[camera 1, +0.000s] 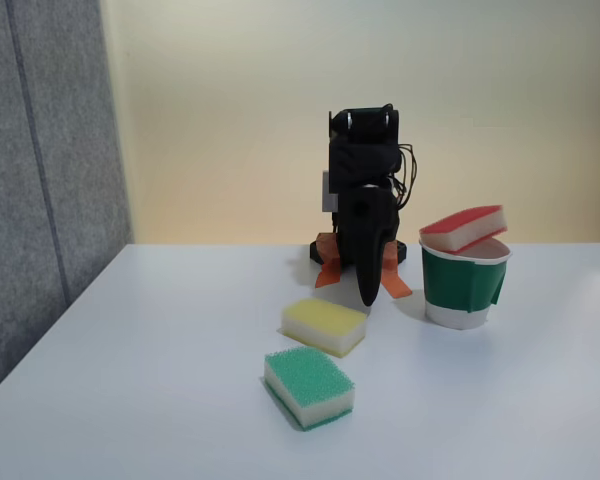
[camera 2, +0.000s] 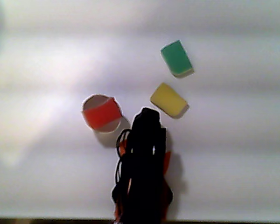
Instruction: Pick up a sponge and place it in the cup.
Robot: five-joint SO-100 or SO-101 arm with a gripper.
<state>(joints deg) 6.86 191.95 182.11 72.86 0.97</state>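
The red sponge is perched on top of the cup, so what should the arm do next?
Probably nudge the red sponge down: it lies tilted across the cup's rim, not inside. The claw hangs apart, pointing at the table near the yellow sponge.

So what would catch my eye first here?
Probably the red sponge lying tilted across the rim of the green cup, at right in the fixed view. Next, the black arm folded down behind, its pincer pointing at the table, with a yellow sponge and green sponge in front.
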